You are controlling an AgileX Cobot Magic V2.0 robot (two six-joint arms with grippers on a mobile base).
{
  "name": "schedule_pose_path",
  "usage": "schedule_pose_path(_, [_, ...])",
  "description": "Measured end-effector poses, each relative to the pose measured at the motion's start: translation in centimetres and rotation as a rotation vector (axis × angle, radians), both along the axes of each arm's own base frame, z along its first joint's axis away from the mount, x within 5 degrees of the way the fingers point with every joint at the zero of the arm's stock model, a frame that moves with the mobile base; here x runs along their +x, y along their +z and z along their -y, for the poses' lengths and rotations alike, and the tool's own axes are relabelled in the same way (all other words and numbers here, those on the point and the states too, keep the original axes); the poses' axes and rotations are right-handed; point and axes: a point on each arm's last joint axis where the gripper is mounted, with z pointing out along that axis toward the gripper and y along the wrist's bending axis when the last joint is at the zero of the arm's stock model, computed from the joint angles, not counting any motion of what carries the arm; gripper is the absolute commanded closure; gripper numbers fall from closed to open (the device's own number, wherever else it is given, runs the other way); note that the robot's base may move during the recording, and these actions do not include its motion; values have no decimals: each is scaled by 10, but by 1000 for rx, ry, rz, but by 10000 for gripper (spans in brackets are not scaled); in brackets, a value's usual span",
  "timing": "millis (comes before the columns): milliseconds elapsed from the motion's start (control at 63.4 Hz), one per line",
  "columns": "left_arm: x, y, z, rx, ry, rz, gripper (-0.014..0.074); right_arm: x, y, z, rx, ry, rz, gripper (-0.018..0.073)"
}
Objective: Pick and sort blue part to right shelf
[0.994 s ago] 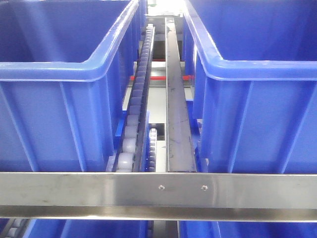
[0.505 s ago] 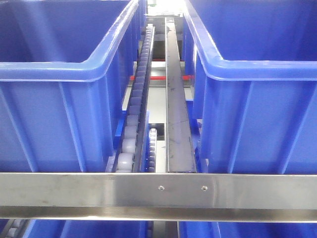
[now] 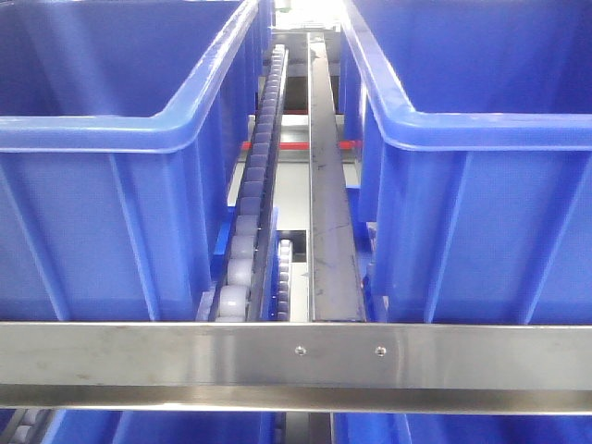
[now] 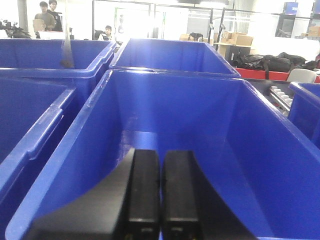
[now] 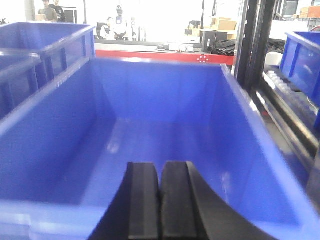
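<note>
Although the task names a blue part, none shows in any view; its place, heading and long axis cannot be told, so no orientation is given here. Front view: right shelf [image 3: 296, 356] w/ brushed-metal front rail running left-right across the lower frame; pale roller track [image 3: 252, 208] and dark metal divider [image 3: 331, 213] run straight back from the rail, between left blue bin [image 3: 120, 185] and right blue bin [image 3: 481, 176], i.e. shelf's long lanes point away from the camera. Left wrist view: left claw [image 4: 160, 195] clenched, pads touching, nothing between them, poised over an open blue bin [image 4: 170, 105] whose visible floor is bare; further bins lie beside and behind; people stand far back in the room. Right wrist view: right claw [image 5: 160, 200] likewise clenched and empty, above a second bin [image 5: 165, 100] w/ bare visible floor; dark rack upright [image 5: 255, 40] and rollers at right.

Risks, as judgement: both claws clenched, so a descent w/o opening first would knock a part rather than take it; w/ part unseen, a reach may go to the wrong bin; bin walls stand close either side, so a lateral move could catch a rim; a release over the roller gap could lose the part between the bins.
</note>
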Motion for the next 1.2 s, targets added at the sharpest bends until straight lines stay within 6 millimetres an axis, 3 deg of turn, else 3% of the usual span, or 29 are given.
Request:
schedule_pose_path(126, [0, 0, 0, 0, 0, 0, 472, 4, -32, 0, 0, -1, -4, 531])
schedule_pose_path(221, [0, 0, 0, 0, 0, 0, 472, 5, -43, 0, 0, -1, -14, 531])
schedule_pose_path(978, [0, 0, 0, 0, 0, 0, 472, 5, -42, 0, 0, -2, 9, 531])
schedule_pose_path(1199, [2, -13, -1, 38, 15, -14, 472, 5, -42, 0, 1, -3, 11, 531])
